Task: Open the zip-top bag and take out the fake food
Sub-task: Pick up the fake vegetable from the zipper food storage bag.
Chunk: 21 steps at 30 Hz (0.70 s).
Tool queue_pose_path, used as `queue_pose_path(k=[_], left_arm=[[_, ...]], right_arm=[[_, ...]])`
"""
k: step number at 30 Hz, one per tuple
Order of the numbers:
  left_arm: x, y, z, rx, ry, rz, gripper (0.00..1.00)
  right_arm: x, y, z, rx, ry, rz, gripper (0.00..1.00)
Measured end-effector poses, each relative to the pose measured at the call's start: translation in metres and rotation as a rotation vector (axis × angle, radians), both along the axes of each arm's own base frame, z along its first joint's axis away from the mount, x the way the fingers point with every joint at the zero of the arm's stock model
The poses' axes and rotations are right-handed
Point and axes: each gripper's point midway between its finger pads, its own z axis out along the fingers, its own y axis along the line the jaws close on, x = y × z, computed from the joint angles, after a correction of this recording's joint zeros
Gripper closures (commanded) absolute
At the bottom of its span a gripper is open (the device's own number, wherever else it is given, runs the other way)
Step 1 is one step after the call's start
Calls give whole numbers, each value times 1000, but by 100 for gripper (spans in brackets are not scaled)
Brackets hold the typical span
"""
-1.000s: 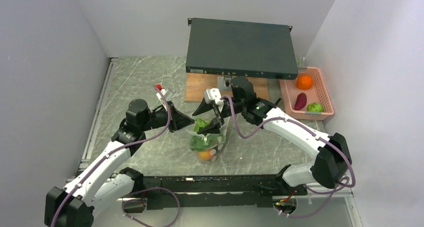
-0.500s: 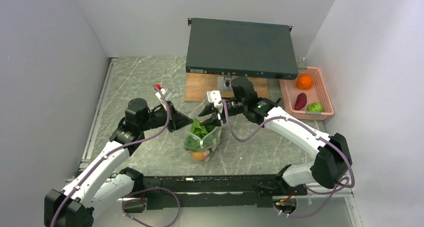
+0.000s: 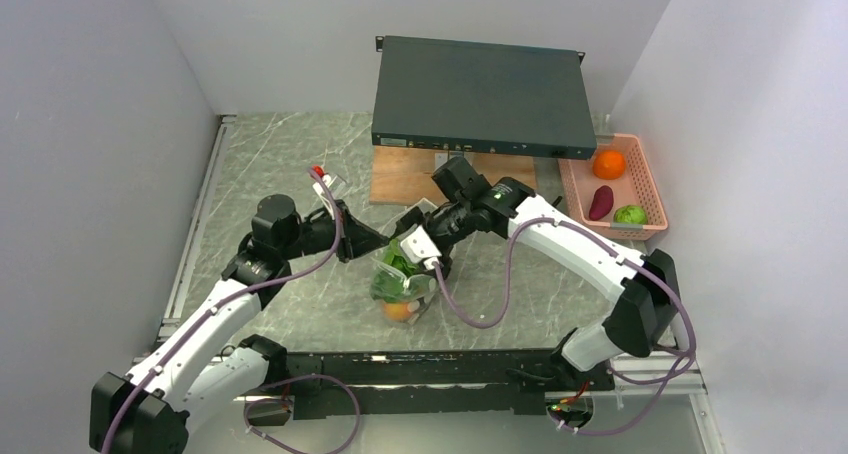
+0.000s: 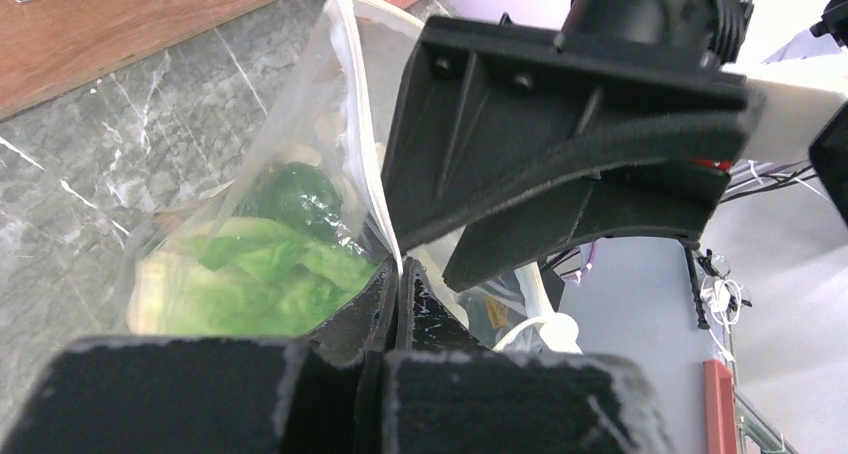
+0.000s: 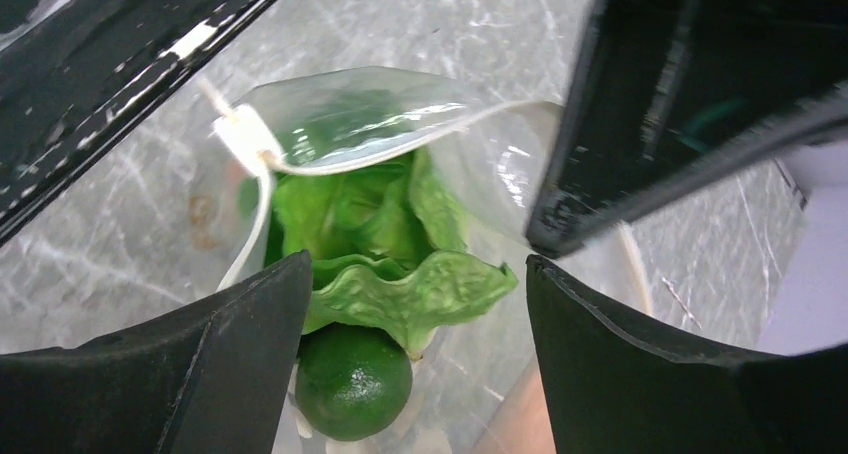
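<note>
Right gripper (image 5: 415, 264) has dropped to the zip-top bag (image 5: 345, 114) mouth, jaws wide; fake food (image 5: 352, 384) lies just below it, bag rim pinched in shut left gripper (image 4: 395, 274). Risk: closing nips plastic w/ lettuce (image 5: 420, 289), rim slips

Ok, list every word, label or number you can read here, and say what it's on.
No text here can be read.
The dark rack unit has small marks along its front panel, too small to read.
The zip-top bag carries only pale oval dots, no lettering.
</note>
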Motion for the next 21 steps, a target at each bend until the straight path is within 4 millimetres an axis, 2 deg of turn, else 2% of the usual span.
queue_pose_path(k=[9,14,21], left_arm=[[6,-6,3,-26,-7,-17,100],[6,-11,5,-40,3,-43,100],[1,-18,8,-54,4,-82,100]], right_arm=[[-18,-21,-21,-123,-45,147,7],[-27,-13,-27,-128,-40,162,3],[-32,-2,-57,-168,-3,88,4]])
